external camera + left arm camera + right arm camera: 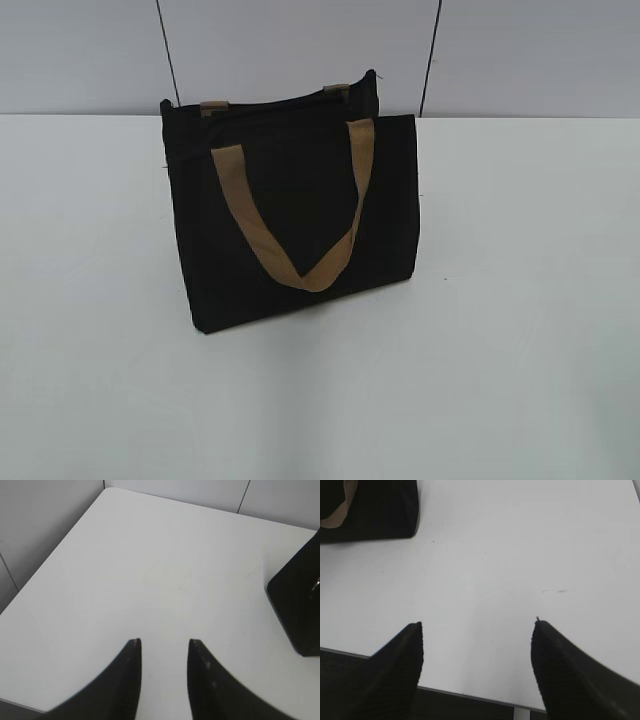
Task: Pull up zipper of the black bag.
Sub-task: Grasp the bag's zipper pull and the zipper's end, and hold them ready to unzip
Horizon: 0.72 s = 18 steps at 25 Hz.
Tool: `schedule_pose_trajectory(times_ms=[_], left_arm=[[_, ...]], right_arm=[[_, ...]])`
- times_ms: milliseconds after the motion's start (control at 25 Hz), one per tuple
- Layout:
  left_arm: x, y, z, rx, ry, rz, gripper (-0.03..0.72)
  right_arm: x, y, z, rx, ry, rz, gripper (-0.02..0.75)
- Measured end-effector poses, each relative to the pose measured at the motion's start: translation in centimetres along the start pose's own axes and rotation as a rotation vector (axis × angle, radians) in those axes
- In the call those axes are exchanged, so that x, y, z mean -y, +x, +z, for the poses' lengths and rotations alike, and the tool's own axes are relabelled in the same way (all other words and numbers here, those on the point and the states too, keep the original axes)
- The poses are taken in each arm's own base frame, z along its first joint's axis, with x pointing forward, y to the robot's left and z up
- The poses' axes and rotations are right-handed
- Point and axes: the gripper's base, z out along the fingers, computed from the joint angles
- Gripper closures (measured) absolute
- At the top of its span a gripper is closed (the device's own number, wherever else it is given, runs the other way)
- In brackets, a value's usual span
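— A pale grey panelled wall is seen behind a white bench, on which the black bag has been stood upright near the far edge, just left of centre in the exterior view. Why is it set that way?

— Stood on its base, the bag's top edge is left exposed, so the zipper along it can be reached from above. One tan handle is draped down the front face; its pair is glimpsed only as tabs at the top. The silvery pull cannot be made out from here.

— And the arms?

— Neither is shown in the exterior view. The left end effector is held above bare bench, its fingers parted by a modest gap, with nothing between them; a corner of the bag lies well off to its right. The right end effector is spread wide and empty, the bag well apart at upper left.

— So nothing is gripped yet?

— Nothing. It is judged that the approach has not begun.
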Motion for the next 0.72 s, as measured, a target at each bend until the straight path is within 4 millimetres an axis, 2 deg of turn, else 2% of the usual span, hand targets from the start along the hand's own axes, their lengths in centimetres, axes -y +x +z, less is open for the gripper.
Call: schedule_pose_trajectory(times_ms=[720], left_arm=[[0.04,0.01,0.0,-0.001,0.004,-0.002,0.45]], right_arm=[[0.0,0.0,0.0,0.0,0.0,0.0,0.222]])
